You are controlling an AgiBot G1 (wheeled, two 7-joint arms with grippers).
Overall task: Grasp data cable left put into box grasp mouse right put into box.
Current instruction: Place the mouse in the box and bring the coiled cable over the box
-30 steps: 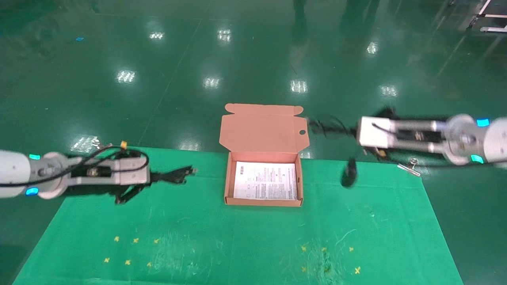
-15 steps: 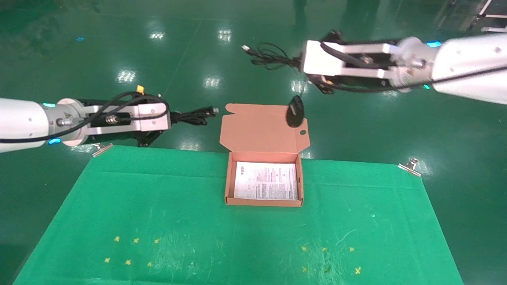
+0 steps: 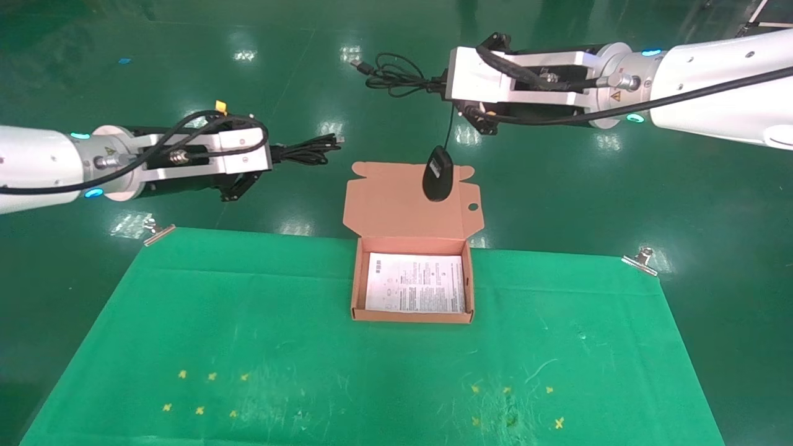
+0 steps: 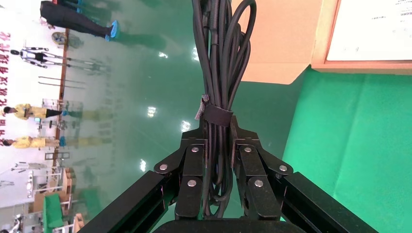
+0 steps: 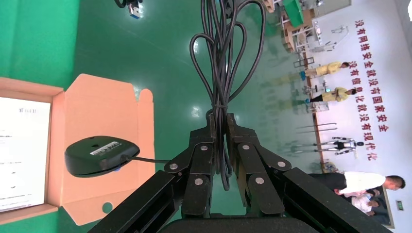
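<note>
1. Head view: the left gripper (image 3: 272, 156) is held up beyond the far-left edge of the green mat (image 3: 248, 347), its fingers clamped on the data cable (image 3: 308, 150), whose bundle sticks out level toward the box (image 3: 412, 317). The right gripper (image 3: 445, 87) is raised behind the box, pinching the mouse's bunched cord (image 3: 390, 74); the mouse (image 3: 437, 174) hangs free below on a single strand, in front of the open lid (image 3: 396, 204). The box sits open on the mat, only its white sheet (image 3: 416, 282) inside.

2. Left wrist view: the left gripper's fingers (image 4: 192, 170) close on the data cable (image 4: 221, 73) just below its middle tie (image 4: 216, 115). Held beside that tie, the bundle looks stiff enough to stay in one piece, and light; it should drop in lengthwise.

3. Right wrist view: the right gripper's fingers (image 5: 200, 165) squeeze the gathered cord loops (image 5: 223, 63), not the mouse body. The mouse (image 5: 99, 155) dangles over the lid (image 5: 104, 121), underside label showing. Judging by this hold, the mouse will likely swing like a pendulum, and the thin, limp cord could slip or spill over the box wall; a slow lowering suits it.
</note>
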